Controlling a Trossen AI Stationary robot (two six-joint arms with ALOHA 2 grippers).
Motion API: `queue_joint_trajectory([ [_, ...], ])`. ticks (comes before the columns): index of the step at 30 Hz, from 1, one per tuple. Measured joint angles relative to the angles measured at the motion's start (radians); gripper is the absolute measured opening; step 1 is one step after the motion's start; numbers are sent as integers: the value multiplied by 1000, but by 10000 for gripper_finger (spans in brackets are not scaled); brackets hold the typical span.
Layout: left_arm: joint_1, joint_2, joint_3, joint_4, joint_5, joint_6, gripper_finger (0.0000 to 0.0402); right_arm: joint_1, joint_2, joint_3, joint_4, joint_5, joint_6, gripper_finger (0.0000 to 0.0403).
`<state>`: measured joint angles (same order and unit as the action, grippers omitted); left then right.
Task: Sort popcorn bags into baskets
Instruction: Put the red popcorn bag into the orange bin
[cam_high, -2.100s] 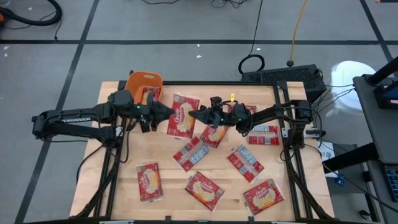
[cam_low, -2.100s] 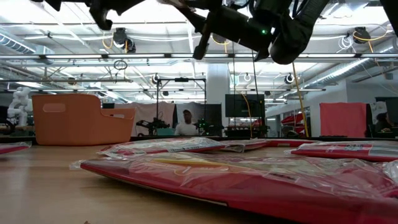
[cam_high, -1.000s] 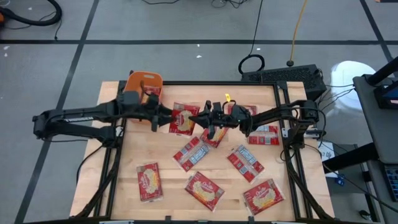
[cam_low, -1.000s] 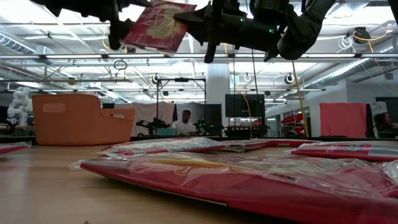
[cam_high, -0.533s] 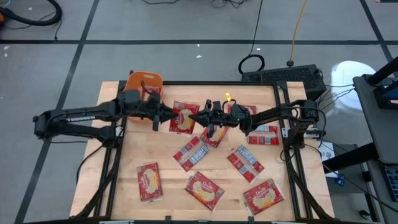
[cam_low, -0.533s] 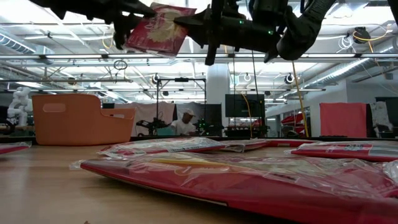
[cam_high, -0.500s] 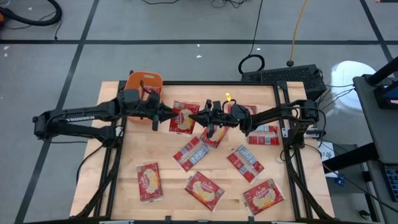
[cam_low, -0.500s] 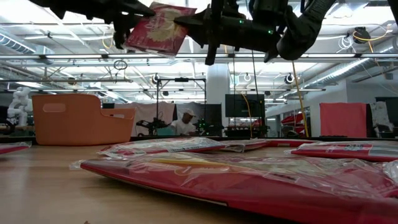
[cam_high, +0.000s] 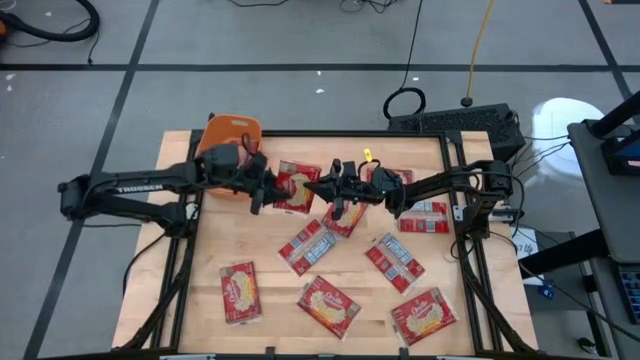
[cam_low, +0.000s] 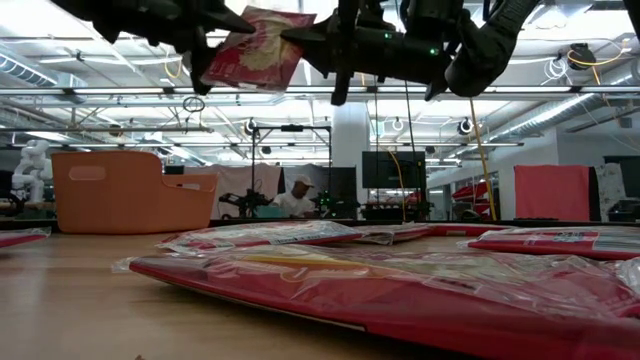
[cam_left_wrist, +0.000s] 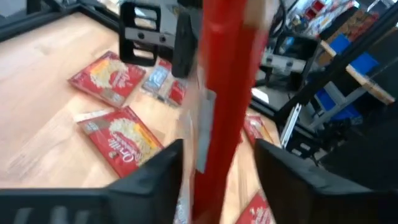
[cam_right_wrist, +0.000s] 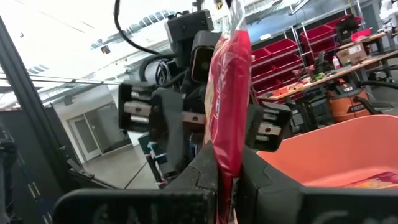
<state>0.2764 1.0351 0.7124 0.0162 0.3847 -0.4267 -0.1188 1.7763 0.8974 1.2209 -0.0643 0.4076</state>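
One red popcorn bag (cam_high: 296, 188) hangs in the air above the table's far middle, between my two grippers. My right gripper (cam_high: 322, 188) is shut on it from the right. My left gripper (cam_high: 265, 188) is open at the bag's left end; in the left wrist view its fingers (cam_left_wrist: 155, 180) stand on either side of the edge-on bag (cam_left_wrist: 221, 112) with gaps showing. The orange basket (cam_high: 232, 135) stands at the far left corner with a packet inside. Several more popcorn bags (cam_high: 315, 245) lie flat on the table. My right gripper pinches the bag's right-hand edge (cam_right_wrist: 229, 146) between its two fingers. The fingers come from the table's right, about level and slightly raised. The bag is lifted clear of the table and juts out tilted toward my left gripper (cam_low: 262, 45).
Loose bags lie at the near left (cam_high: 240, 292), near middle (cam_high: 328, 305), near right (cam_high: 423, 315) and right (cam_high: 425, 215). A dark frame rail (cam_high: 350, 134) runs along the table's far edge. A person sits in the room beyond the table (cam_low: 300, 200).
My left gripper has moved toward the table's right and slightly down, coming farther over the left end of the raised bag. The bag has stayed aloft in my right gripper and tipped slightly.
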Motion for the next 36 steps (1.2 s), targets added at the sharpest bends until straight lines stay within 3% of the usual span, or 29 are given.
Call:
queue_joint_trajectory([
  [3, 7, 17, 0, 13, -1, 6, 243, 0, 0, 0, -2, 1, -1, 9],
  [6, 18, 9, 0, 27, -7, 14, 234, -3, 0, 0, 2, 0, -3, 9],
  [10, 37, -18, 0, 37, -6, 31, 163, -9, 0, 0, 0, -7, -2, 9],
  [16, 68, -22, 0, 23, 101, 51, 26, -13, 0, 0, 1, -16, -15, 11],
  [20, 80, -22, 0, 25, 109, 51, 28, -12, 0, 0, 1, -15, -20, 29],
  [23, 90, -22, -1, 34, 114, 41, 37, -13, 0, 0, 5, -11, -3, 67],
  [29, 121, -66, -2, 35, 177, 21, 19, -13, -10, -1, -4, -13, 10, 190],
  [36, 178, -191, -2, -44, 221, -44, 19, -22, -153, -94, -150, -14, -37, 289],
])
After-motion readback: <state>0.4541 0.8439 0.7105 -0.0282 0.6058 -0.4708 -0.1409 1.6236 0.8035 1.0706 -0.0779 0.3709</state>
